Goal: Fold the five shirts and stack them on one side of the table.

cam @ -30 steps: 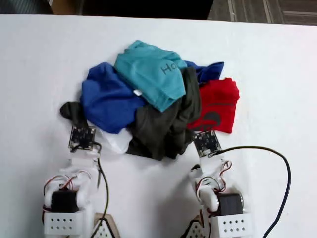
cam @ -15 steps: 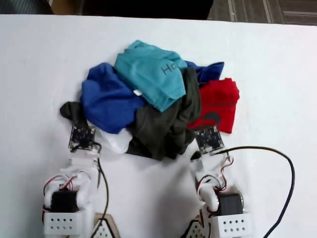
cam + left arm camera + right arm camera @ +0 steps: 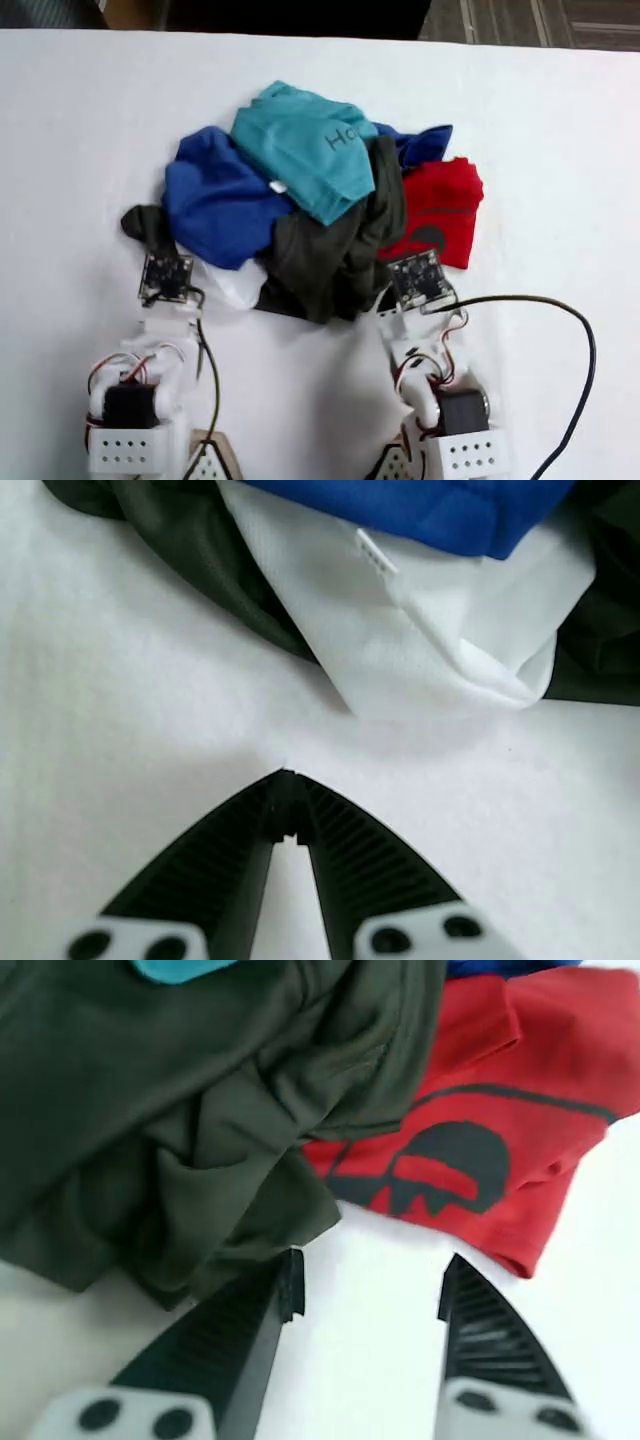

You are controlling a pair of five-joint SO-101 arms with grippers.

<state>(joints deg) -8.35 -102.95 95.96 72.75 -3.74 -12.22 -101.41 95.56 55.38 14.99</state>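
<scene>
Facing 5 crumpled shirts [image 3: 310, 195], left end effector [image 3: 288, 782] is together, right end effector [image 3: 370, 1285] apart.

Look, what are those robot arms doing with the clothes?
Nothing is folded yet. The shirts lie bunched together on the table: teal shirt on top, blue shirt, dark shirt, red shirt, white shirt. The left gripper is shut over the table near the white shirt. The right gripper is open beside the dark and red shirts. Neither holds anything.

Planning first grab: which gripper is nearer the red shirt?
Right. The right gripper sits open just short of the red shirt; the left gripper is by the white shirt, with the dark shirt between.
</scene>
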